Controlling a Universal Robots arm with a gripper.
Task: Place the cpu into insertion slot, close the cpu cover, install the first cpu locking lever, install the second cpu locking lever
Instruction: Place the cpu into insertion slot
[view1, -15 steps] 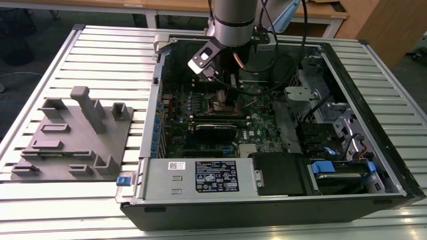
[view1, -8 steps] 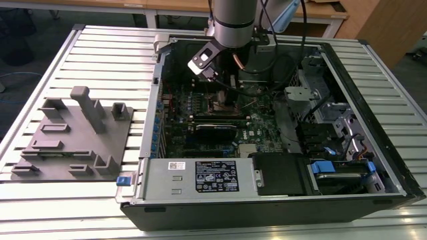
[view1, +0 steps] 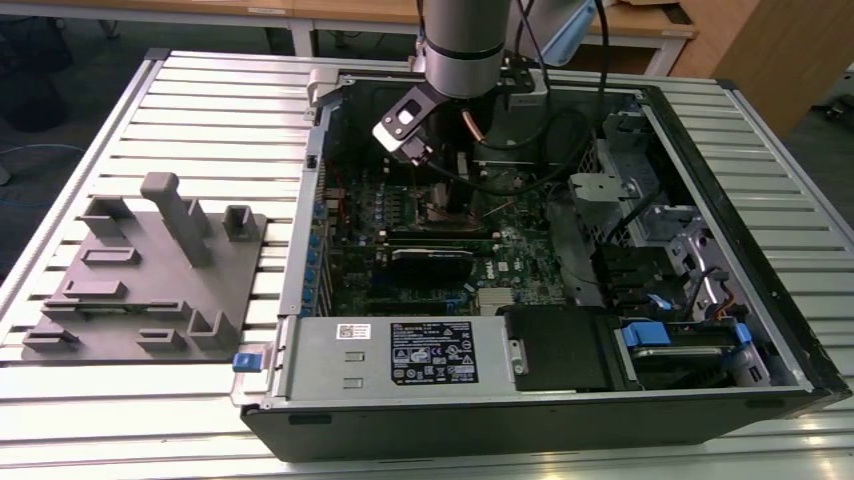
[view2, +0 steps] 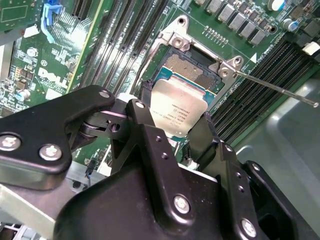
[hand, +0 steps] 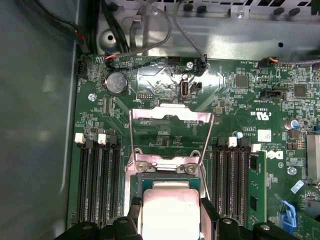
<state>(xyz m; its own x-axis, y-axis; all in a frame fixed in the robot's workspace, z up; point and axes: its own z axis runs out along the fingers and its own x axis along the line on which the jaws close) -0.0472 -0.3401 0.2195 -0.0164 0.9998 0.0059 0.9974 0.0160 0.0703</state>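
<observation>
Note that the first wrist view cuts off the fingers (hand: 207, 214) and the near half of the cpu (hand: 169, 210) at its edge. In the second wrist view the black body of the gripper (view2: 175, 117) hides the near part of the green board (view2: 55, 55). You cannot tell whether the cpu touches the insertion slot (view2: 186, 67) or sits just above it.

In the exterior view, the open computer case (view1: 534, 440) lies on a slatted metal surface (view1: 200, 110). A grey moulded fixture (view1: 147, 270) sits beside it on the exterior view's left, and wooden desks (view1: 360, 10) stand behind.

The fingers pinch the cpu by two opposite edges, over the near part of the slot. The far strip of gold contacts is uncovered. Beyond the slot, the cpu cover (hand: 172, 115) lies folded back, open. A thin locking lever (view2: 275, 89) stands out from the slot's corner.
</observation>
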